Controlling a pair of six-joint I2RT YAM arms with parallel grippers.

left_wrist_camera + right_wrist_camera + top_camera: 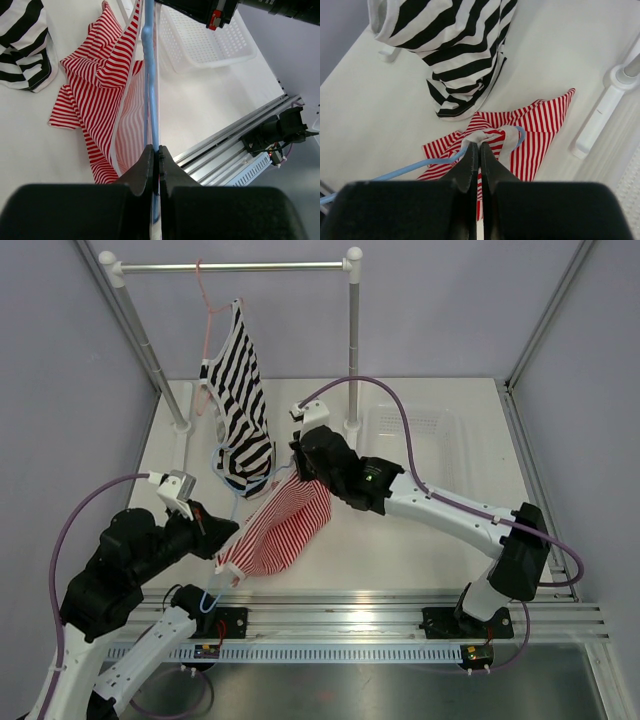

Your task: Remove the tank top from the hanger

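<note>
Held above table beside white basket: tank top on hanger.

Soft, matt knit cloth makes up the red-and-white tank top, and we see the same dull weave in the black-and-white striped top. The light-blue hanger looks like smooth, faintly glossy plastic. The basket is white lattice plastic, the table smooth matt white. The garment rail and slotted track gleam as bare metal. The left gripper and right gripper are matt black.
</note>
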